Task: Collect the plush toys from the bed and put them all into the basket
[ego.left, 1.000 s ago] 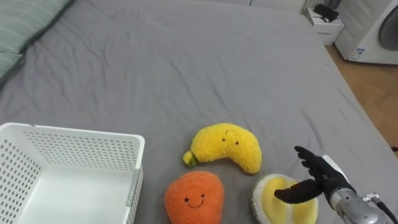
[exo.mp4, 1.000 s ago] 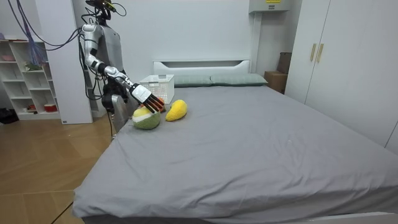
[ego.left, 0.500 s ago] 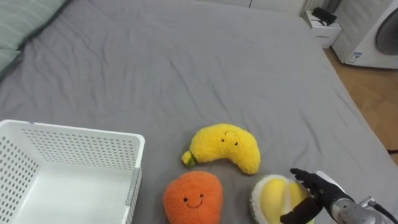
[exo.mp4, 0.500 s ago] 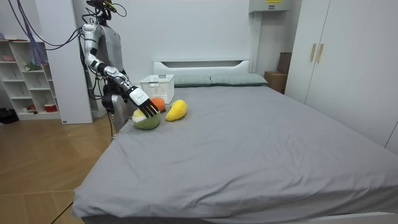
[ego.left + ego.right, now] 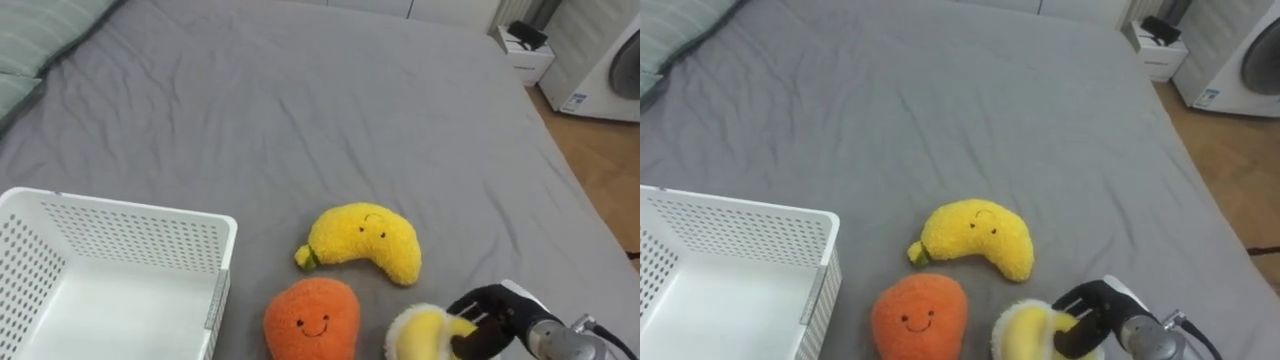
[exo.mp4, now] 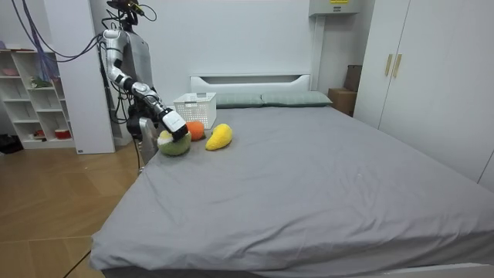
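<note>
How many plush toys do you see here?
3. The yellow banana plush lies on the grey bed; the orange plush sits nearer the robot, beside the white basket; the round yellow-and-white plush is gripped by the right robot hand. None seems hidden.

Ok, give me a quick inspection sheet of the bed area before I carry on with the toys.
Surface: grey bed sheet, lightly creased.
Job's things: banana plush and orange plush lie close together, to the right of the white basket; round yellow plush is in the grasp; no toy in the seen part of the basket.
Clutter: green pillows at the head end, apart from the toys.
Robot hands: right robot hand curled round the round yellow plush.
Cables: a dark one at the right wrist, a black one at the bed's right edge, more hanging by the robot.
Surroundings: white appliance and small white cabinet on the wooden floor past the bed, on the robot's right.
</note>
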### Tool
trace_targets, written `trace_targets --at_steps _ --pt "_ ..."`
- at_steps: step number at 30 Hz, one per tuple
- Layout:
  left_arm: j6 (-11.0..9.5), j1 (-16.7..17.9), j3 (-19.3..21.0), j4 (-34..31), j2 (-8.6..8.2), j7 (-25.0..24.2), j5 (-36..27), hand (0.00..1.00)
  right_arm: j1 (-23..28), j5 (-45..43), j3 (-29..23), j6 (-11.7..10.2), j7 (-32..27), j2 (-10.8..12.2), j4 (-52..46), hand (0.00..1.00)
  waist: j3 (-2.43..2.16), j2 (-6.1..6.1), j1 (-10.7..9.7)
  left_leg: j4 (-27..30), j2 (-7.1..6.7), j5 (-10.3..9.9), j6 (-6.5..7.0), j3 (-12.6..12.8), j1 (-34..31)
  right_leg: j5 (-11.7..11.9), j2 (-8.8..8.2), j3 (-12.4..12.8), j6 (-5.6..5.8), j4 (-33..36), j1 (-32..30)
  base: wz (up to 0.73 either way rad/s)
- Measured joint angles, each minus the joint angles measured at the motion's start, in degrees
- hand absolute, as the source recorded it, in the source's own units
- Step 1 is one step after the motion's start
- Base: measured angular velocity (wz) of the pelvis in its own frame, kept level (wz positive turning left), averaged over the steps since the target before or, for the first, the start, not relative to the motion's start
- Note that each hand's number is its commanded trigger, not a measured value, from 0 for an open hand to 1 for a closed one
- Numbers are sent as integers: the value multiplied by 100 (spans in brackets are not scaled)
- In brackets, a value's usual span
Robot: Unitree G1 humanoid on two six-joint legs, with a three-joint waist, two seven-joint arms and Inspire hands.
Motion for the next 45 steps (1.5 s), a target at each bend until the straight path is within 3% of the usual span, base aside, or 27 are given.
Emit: trace_targets --at_steps 5,23,27,32,39,45 --pt "-1 -67 -17 13 -27 0 19 0 5 -109 62 53 81 120 117 100 29 41 84 -9 -6 -3 3 -39 -35 0 -2 -5 1 13 3 2" --pt "-9 -113 -23 14 -59 10 23 0 4 -55 61 -174 -533 152 546 100 16 16 93 74 -18 -2 -1 -203 -26 12 -2 -172 2 -119 166 5" --pt "-20 -115 -23 11 -59 9 25 0 4 -36 63 -192 -555 153 492 100 -7 -17 102 76 -18 -2 -2 -204 -36 12 -1 -163 2 -120 155 0" --pt "-133 -130 -21 15 -60 -15 24 0 5 -53 28 -193 -550 149 -58 100 -11 -22 55 96 -18 -1 -2 -202 -109 13 -3 -164 0 -94 82 0" --pt "-137 -183 -24 106 -72 -64 40 0 -34 274 13 -214 -584 53 -1769 100 21 22 -47 85 -19 -1 -2 -204 -99 13 -6 -138 0 -73 77 0" --pt "-142 -225 -22 163 -66 -136 133 0 -341 337 12 -217 -495 -258 -2523 100 40 42 -34 86 -18 2 -2 -180 -142 11 -5 -93 1 -13 -12 -3"
